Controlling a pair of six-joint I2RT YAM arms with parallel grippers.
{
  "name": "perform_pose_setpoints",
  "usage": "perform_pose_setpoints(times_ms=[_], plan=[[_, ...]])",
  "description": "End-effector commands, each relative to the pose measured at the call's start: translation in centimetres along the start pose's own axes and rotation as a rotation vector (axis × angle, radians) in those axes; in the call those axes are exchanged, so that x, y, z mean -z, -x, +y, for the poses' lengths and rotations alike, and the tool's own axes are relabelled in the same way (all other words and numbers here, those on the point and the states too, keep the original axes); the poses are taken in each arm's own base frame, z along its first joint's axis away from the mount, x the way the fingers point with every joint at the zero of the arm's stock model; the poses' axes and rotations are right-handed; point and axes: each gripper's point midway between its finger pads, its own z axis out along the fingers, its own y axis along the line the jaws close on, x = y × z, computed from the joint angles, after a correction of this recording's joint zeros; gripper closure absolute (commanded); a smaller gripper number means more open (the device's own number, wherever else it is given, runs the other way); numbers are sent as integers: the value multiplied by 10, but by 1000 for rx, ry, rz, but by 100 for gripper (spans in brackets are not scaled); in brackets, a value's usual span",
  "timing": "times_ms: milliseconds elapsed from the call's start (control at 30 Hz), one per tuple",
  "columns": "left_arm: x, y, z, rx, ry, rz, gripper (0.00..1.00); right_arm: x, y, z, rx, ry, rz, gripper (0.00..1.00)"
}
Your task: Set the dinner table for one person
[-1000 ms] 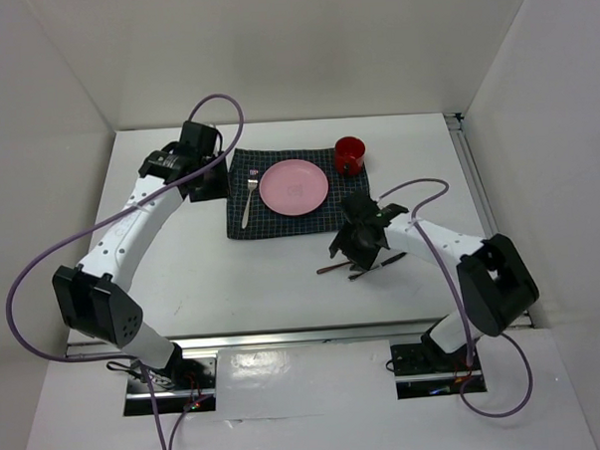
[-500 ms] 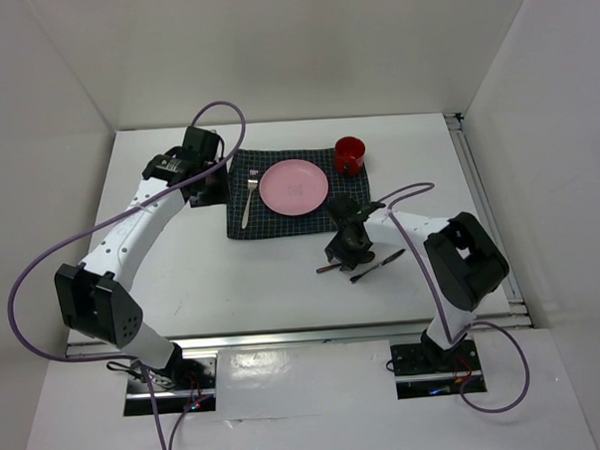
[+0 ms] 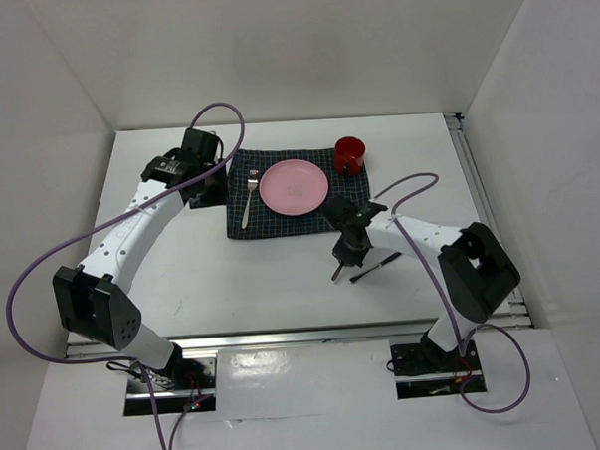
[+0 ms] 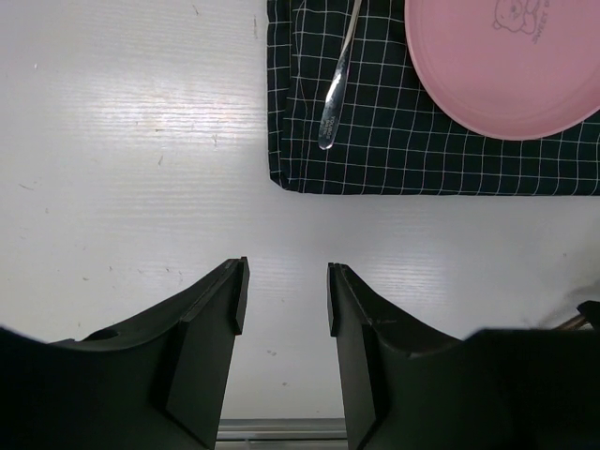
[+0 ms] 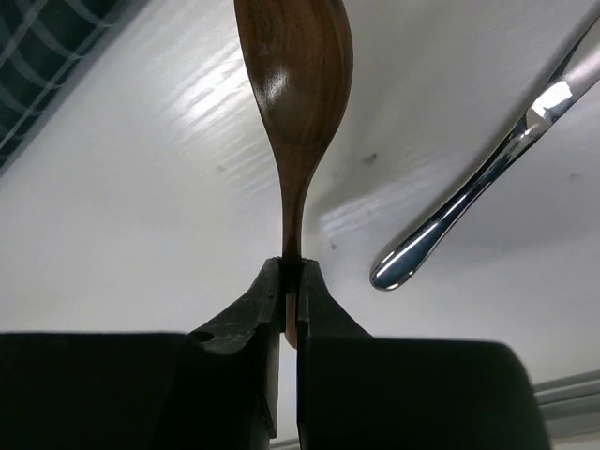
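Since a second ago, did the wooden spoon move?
Yes. The wooden spoon tipped up, nearer the silver utensil, pinched in the right end effector.

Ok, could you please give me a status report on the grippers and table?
Left gripper open, empty, above dinner table. Right gripper shut on wooden spoon. Metal utensil lies beside spoon, not touching.

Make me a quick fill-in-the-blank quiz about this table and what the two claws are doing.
1. The silver metal fork lies on the dark navy checked cloth placemat, to the ____ of the round pink plate.
2. The right gripper is shut on the thin ____ of the brown wooden spoon.
3. The left gripper hangs over the large matte-white tabletop with its jaws ____.
4. The round mug at the placemat's far right corner is coloured ____.
Missing words: left; handle; open; red.
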Motion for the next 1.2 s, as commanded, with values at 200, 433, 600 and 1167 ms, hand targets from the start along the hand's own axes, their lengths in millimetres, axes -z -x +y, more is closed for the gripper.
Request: perform_pose_setpoints(times_ms=[200, 433, 600, 1167], plan=[[16, 8, 1, 11, -10, -49, 44, 60, 75, 67, 442, 224, -198, 100], [18, 5, 4, 12, -3, -54, 44, 9, 126, 103, 620, 167, -173, 100], [19, 4, 8, 19, 4, -54, 44, -9, 149, 119, 623, 185, -160, 100], [21, -2, 13, 17, 16, -49, 44, 7, 163, 107, 563, 192, -190, 23]])
